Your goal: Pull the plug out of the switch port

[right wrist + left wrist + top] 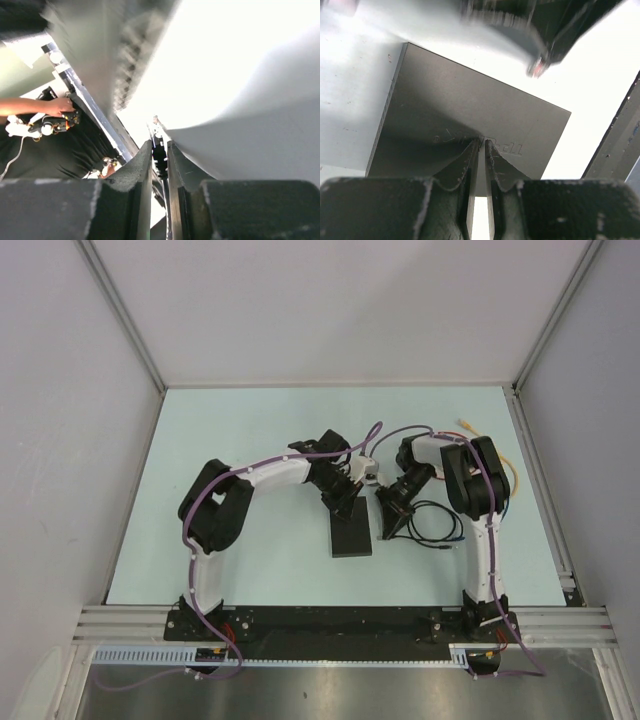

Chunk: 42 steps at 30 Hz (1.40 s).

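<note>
The switch (352, 538) is a flat matte-black box lying mid-table. It fills the left wrist view (470, 100) and shows as a blurred grey shape in the right wrist view (95, 45). My left gripper (345, 505) is shut, with its fingertips (475, 150) resting on the switch's top face near the embossed logo. My right gripper (390, 530) is just right of the switch and is shut on the black plug (159, 152). The plug's clear tip points out past the fingers against the bright table, apart from the switch. The sockets are blurred.
The plug's black cable (440, 525) loops on the table right of the right gripper. A yellow-tipped cable (467, 424) lies at the far right. The right arm's blurred gripper is beside the switch. Walls enclose the table on three sides.
</note>
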Available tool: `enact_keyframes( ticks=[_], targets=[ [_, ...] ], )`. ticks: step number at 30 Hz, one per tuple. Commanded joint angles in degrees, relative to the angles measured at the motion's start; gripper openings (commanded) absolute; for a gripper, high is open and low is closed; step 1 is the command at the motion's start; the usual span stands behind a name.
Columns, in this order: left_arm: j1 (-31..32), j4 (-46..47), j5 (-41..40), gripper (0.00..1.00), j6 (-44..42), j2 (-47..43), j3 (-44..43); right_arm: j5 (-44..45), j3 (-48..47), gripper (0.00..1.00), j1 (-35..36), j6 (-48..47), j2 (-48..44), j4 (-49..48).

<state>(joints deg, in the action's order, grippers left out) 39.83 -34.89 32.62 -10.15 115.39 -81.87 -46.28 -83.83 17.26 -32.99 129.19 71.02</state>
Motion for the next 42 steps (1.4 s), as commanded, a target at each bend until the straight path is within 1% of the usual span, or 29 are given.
enact_keyframes(
  ticks=[1,2,4,6,8,9,10,11,13,14,16,17,18,20,21,23,24,28,29,32,37,41,42],
  targets=[
    [0.4,-0.7,-5.8,0.18,-2.9,0.7,2.0,13.8,1.0,0.04,-2.2,-3.4,-1.5,-3.9],
    [0.4,-0.7,-5.8,0.18,-2.9,0.6,2.0,15.9,1.1,0.04,-2.1,-4.3,-1.7,-3.8],
    [0.4,-0.7,-5.8,0.18,-2.9,0.5,2.1,16.2,1.2,0.05,-1.9,-5.8,-3.2,-3.2],
    [0.3,-0.7,-5.8,0.18,-3.0,0.4,2.3,12.8,1.1,0.04,-2.2,-7.9,-5.0,-2.2],
    [0.3,-0.9,-6.0,0.18,-3.0,0.4,2.2,8.7,0.5,0.05,-3.0,-9.9,-9.1,-0.9],
    [0.4,-1.0,-6.1,0.18,-3.0,0.3,2.1,8.1,0.3,0.04,-3.4,-10.2,-10.8,-0.6],
    [0.3,-1.1,-6.2,0.18,-3.2,0.3,2.1,7.7,0.2,0.04,-3.7,-10.6,-12.4,-0.7],
    [0.4,-1.1,-6.4,0.18,-3.2,0.3,2.1,8.3,-0.4,0.04,-5.0,-10.9,-16.3,-0.7],
    [0.4,-1.2,-6.6,0.18,-3.5,0.2,2.0,9.4,-2.0,0.02,-7.1,-12.4,-19.4,-0.5],
    [0.3,-1.2,-6.7,0.18,-3.4,0.4,1.9,9.2,-5.0,0.01,-10.0,-13.2,-21.4,0.2],
    [0.4,-1.3,-7.0,0.18,-3.6,0.4,1.8,8.2,-9.6,0.00,-13.0,-14.8,-22.2,3.2],
    [0.3,-1.3,-7.0,0.18,-3.6,0.4,1.7,6.1,-16.8,0.00,-16.3,-15.2,-21.5,5.0],
    [0.4,-1.3,-6.9,0.18,-3.6,0.7,1.6,4.8,-20.9,0.00,-16.8,-15.0,-20.7,8.7],
    [0.3,-1.2,-6.8,0.18,-3.6,0.9,1.4,0.3,-30.4,0.01,-21.8,-13.6,-18.7,12.0],
    [0.3,-1.1,-6.7,0.18,-3.5,1.1,1.4,-1.2,-39.0,0.01,-22.9,-12.8,-17.2,13.7],
    [0.3,-1.1,-6.8,0.18,-3.5,1.4,1.2,-3.3,-44.7,0.00,-23.8,-10.5,-17.1,12.0],
    [0.4,-1.1,-6.6,0.18,-3.6,1.5,0.9,-3.3,-49.9,0.00,-23.8,-9.6,-17.4,11.1],
    [0.4,-1.0,-6.3,0.18,-3.3,1.8,0.8,-2.9,-56.4,0.00,-23.8,-0.7,-19.0,1.8],
    [0.4,-1.0,-6.2,0.18,-3.3,1.8,0.7,-2.8,-56.8,0.00,-23.8,2.9,-19.7,-2.9],
    [0.4,-0.8,-6.2,0.18,-3.4,1.6,0.7,-0.9,-55.9,0.00,-23.6,6.9,-21.3,-9.7],
    [0.4,-0.9,-6.0,0.19,-3.3,1.9,0.4,8.5,-52.0,0.00,-22.9,6.4,-18.8,-10.9],
    [0.4,-1.0,-6.1,0.19,-3.5,1.7,0.4,11.5,-46.1,0.00,-24.1,7.3,-14.2,-11.7],
    [0.3,-1.0,-6.1,0.19,-3.6,1.6,0.5,12.3,-45.0,0.16,-24.1,7.0,-13.4,-12.0]
  ],
)
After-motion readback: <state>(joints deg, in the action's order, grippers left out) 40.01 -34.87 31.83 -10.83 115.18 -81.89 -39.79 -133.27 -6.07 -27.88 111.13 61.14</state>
